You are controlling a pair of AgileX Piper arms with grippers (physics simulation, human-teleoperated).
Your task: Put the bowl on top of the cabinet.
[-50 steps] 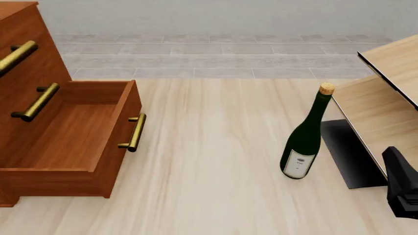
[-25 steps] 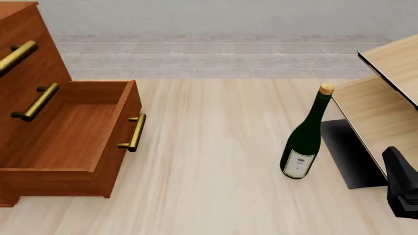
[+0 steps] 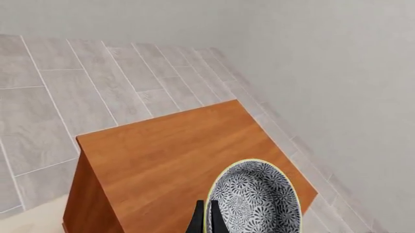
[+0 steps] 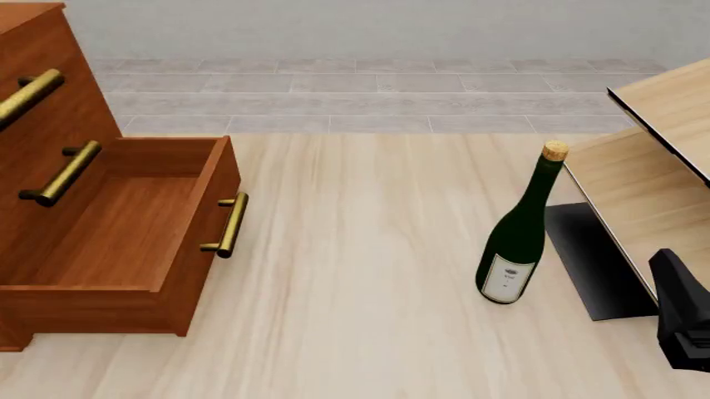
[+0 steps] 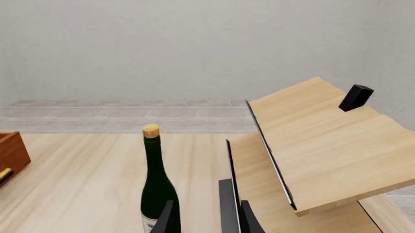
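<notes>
Two arms work at this pale wooden bench (image 4: 367,274), though only the right one shows in the front view, as a dark block at the lower right edge.

On the left arm's camera, the left tool (image 3: 205,219) grips the bowl (image 3: 254,198) by its rim: two dark fingertips (image 3: 198,218) sit one on each side of the yellowish edge, so the tool is narrow and clamped on it. The bowl's speckled grey-blue inside faces the camera. It is over the reddish-brown top of the cabinet (image 3: 175,160), toward one corner; whether its foot touches the wood cannot be told. Beyond the cabinet lie grey floor tiles and a plain wall.

From the front, the cabinet (image 4: 50,125) stands at the left with brass bar handles. Its lower drawer (image 4: 122,241) is pulled out and shows bare wood inside. Neither the bowl nor the left tool appears in this view.

A dark green wine bottle (image 4: 520,229) with a cork and a white label stands upright on the bench, just beside a pale light-wood unit with black edges (image 4: 649,166) at the right.

On the right arm's camera, the right tool (image 5: 207,216) is near the bottle (image 5: 155,179) and the unit (image 5: 324,155). Its fingertips stand apart with nothing between them, a moderate gap.
</notes>
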